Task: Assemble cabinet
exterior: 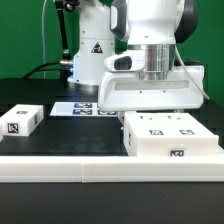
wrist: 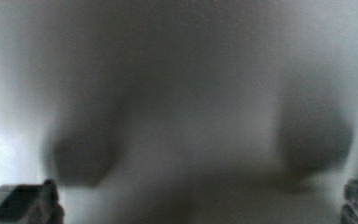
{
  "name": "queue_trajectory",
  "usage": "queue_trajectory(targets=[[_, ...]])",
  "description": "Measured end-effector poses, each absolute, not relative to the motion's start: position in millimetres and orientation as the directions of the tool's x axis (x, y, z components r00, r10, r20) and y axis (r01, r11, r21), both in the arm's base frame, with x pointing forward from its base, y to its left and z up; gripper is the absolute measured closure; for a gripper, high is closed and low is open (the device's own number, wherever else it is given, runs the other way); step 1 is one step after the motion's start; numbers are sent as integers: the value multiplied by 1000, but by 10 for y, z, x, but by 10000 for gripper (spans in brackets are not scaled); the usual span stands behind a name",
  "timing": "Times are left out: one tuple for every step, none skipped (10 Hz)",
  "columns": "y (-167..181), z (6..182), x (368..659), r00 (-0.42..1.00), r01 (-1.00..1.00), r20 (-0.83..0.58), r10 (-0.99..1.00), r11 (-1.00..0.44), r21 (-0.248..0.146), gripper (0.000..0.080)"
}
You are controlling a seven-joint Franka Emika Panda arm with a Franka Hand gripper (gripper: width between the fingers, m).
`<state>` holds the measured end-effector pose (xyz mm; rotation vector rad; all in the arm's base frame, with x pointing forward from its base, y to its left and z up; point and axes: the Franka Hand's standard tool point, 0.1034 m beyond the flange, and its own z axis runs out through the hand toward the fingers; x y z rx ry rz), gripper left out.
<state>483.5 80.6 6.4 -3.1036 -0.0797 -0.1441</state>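
Nearest you in the exterior view, a white ledge [exterior: 100, 176] runs across the front of the black table [exterior: 70, 138].

Just behind it, on the exterior view's right, the box [exterior: 170, 142] of the cabinet sits flat on the table. Note its look: white and blocky, with four square black-and-white tags in two rows of two on the top face and one more on the face toward the camera. Every face you can see is closed. The inside does not show, so you cannot tell what it holds.

On the exterior view's left, well apart from the box, a smaller white block [exterior: 22, 120] lies on the table. It has one tag on its near end.

The gripper [exterior: 149, 106] hangs low, just behind the box. Its broad white hand shows above the box's back edge; the box hides the fingers from here. In the wrist view the two dark fingers [wrist: 23, 205] stand at opposite edges of the picture, spread wide. A pale surface fills the space between them, very close and too blurred to name.

Farther back, the marker board [exterior: 84, 107] lies flat on the table, its right end hidden behind the hand.

Farthest back, the white pedestal [exterior: 90, 52] with a triangle sticker stands against a green wall [exterior: 20, 40].
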Motion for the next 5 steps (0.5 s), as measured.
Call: queue_trajectory(targets=[[809, 63, 4834, 994, 55, 93, 52, -998, -31, 2], [809, 63, 4834, 994, 56, 93, 53, -998, -31, 2], [810, 62, 4834, 994, 56, 93, 53, -998, -31, 2], [816, 61, 4839, 994, 53, 97, 50, -998, -32, 2], [804, 58, 4851, 994, 50, 98, 47, -998, -31, 2]])
